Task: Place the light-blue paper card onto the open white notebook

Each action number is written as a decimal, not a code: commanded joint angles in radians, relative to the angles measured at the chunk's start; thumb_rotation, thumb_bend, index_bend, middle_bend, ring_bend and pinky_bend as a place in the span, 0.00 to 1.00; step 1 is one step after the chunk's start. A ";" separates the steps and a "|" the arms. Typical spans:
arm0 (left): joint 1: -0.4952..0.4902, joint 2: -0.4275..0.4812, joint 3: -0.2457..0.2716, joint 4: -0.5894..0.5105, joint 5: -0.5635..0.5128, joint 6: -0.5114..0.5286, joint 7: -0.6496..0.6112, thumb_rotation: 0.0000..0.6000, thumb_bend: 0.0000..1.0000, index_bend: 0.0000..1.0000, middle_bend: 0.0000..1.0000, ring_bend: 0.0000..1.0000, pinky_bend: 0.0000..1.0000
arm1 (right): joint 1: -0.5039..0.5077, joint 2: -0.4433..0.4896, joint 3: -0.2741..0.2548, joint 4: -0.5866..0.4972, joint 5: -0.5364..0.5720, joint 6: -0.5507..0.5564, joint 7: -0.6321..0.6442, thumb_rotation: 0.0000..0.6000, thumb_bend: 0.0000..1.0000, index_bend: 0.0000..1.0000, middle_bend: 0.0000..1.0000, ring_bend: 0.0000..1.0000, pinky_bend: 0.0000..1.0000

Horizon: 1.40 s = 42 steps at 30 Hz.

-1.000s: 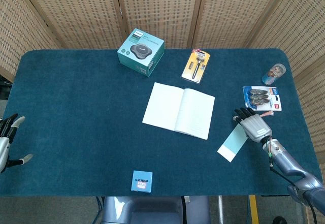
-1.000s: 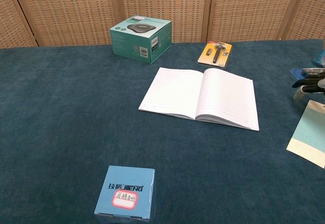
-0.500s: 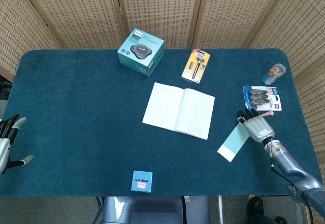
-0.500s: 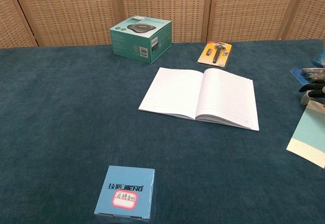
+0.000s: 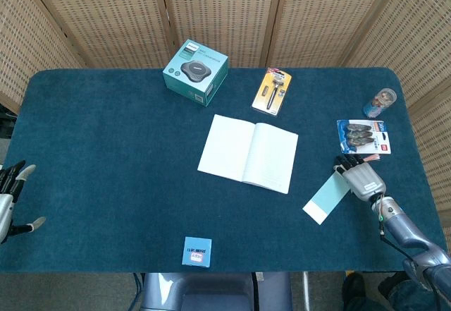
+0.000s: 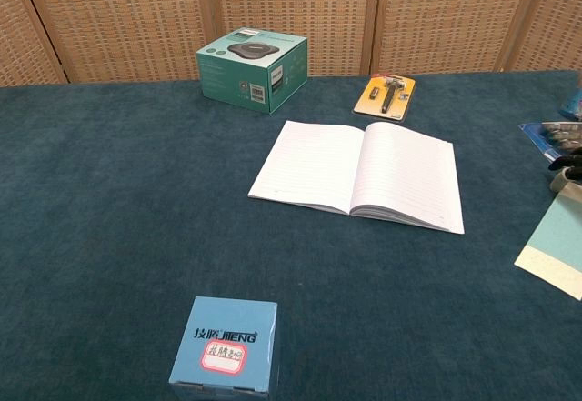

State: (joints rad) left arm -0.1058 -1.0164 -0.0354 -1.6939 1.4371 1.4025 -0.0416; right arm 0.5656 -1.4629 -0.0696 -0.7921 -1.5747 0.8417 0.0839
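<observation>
The light-blue paper card (image 5: 325, 199) lies flat on the blue cloth, right of the open white notebook (image 5: 248, 152) and apart from it. My right hand (image 5: 361, 178) is over the card's far end, fingers bent down onto it; I cannot tell whether they pinch it. In the chest view the card (image 6: 556, 250) shows at the right edge with the right hand's dark fingertips (image 6: 569, 166) just above it, and the notebook (image 6: 359, 175) sits mid-table. My left hand (image 5: 10, 197) hangs at the table's left edge, fingers spread and holding nothing.
A teal box (image 5: 195, 71) and a yellow razor pack (image 5: 272, 92) stand behind the notebook. A blister pack (image 5: 362, 137) and a small jar (image 5: 381, 102) lie just beyond my right hand. A small blue box (image 5: 197, 251) sits at the front edge.
My right hand has drawn back to the right toward the table edge, and the card's far end has shifted slightly right with it. The left hand has barely moved.
</observation>
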 commanded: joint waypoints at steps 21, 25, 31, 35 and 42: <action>-0.013 -0.002 0.006 -0.007 -0.001 -0.028 0.021 1.00 0.00 0.00 0.00 0.00 0.00 | -0.071 0.106 -0.044 -0.034 0.038 -0.028 -0.012 1.00 1.00 0.21 0.10 0.00 0.13; -0.018 -0.002 0.007 -0.009 -0.001 -0.035 0.027 1.00 0.00 0.00 0.00 0.00 0.00 | -0.088 0.126 -0.051 -0.050 0.036 -0.012 -0.001 1.00 1.00 0.21 0.10 0.00 0.13; -0.023 -0.001 0.008 -0.014 -0.002 -0.042 0.036 1.00 0.00 0.00 0.00 0.00 0.00 | -0.110 0.169 -0.067 -0.096 0.014 0.029 0.036 1.00 1.00 0.21 0.09 0.00 0.14; -0.022 -0.002 0.007 -0.014 -0.003 -0.038 0.042 1.00 0.00 0.00 0.00 0.00 0.00 | -0.128 0.181 -0.044 -0.106 0.021 0.097 0.056 1.00 0.62 0.19 0.01 0.00 0.14; -0.025 -0.001 0.010 -0.016 -0.003 -0.046 0.052 1.00 0.00 0.00 0.00 0.00 0.00 | -0.140 0.218 -0.011 -0.114 -0.001 0.218 0.261 1.00 0.00 0.06 0.00 0.00 0.14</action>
State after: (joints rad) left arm -0.1308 -1.0174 -0.0252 -1.7094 1.4340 1.3570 0.0104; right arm 0.4292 -1.2704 -0.0905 -0.9024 -1.5509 1.0067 0.2423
